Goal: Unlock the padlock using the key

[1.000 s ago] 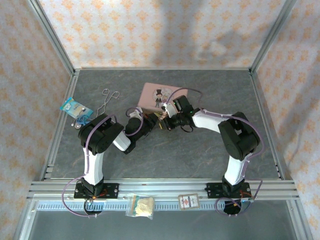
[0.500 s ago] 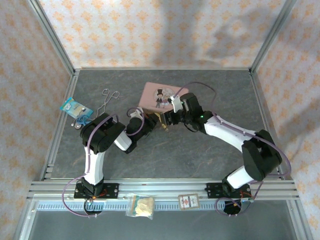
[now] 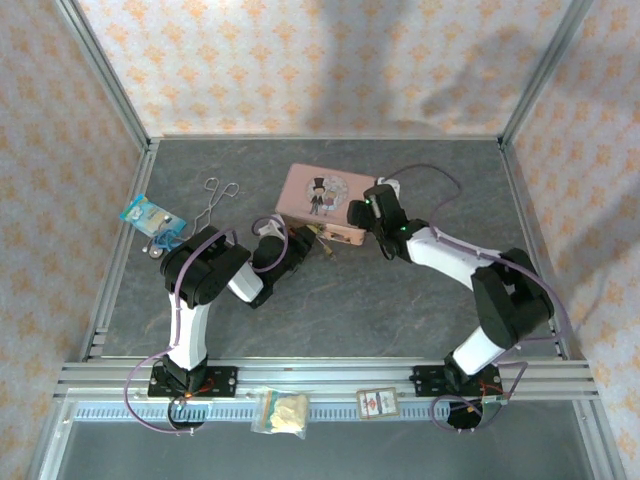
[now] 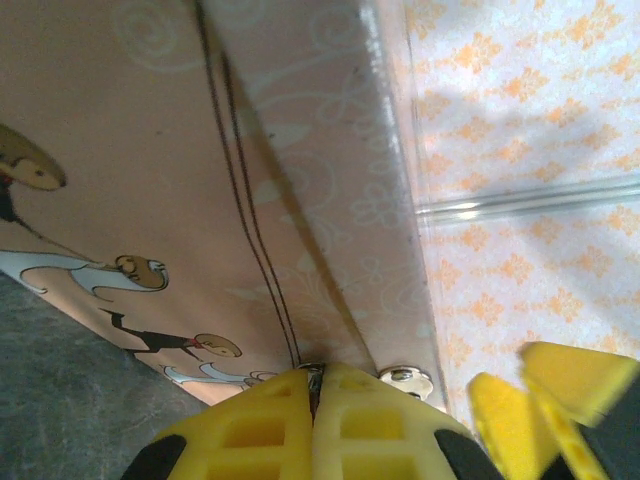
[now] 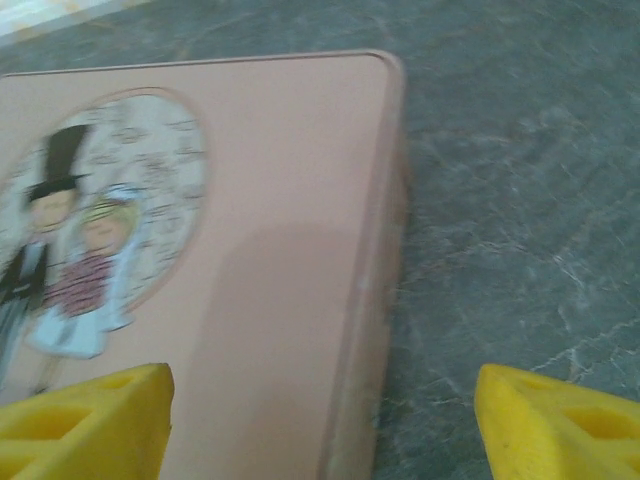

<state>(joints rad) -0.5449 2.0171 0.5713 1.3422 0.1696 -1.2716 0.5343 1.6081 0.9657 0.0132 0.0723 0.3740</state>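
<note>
Counting from the near rail: one bag and one card. Beyond them are two grippers. The left gripper has its jaws closed on the one brass padlock, which sits just off the near edge of the pink tin. The key is too small to tell apart there. Half a second earlier the right gripper was at the padlock; it now hangs over the tin's right edge, jaws wide open and holding nothing. Farther left lie one pair of wire tongs and one blue packet.

Bright even light, soft shadows, blurry wrist close-ups
</note>
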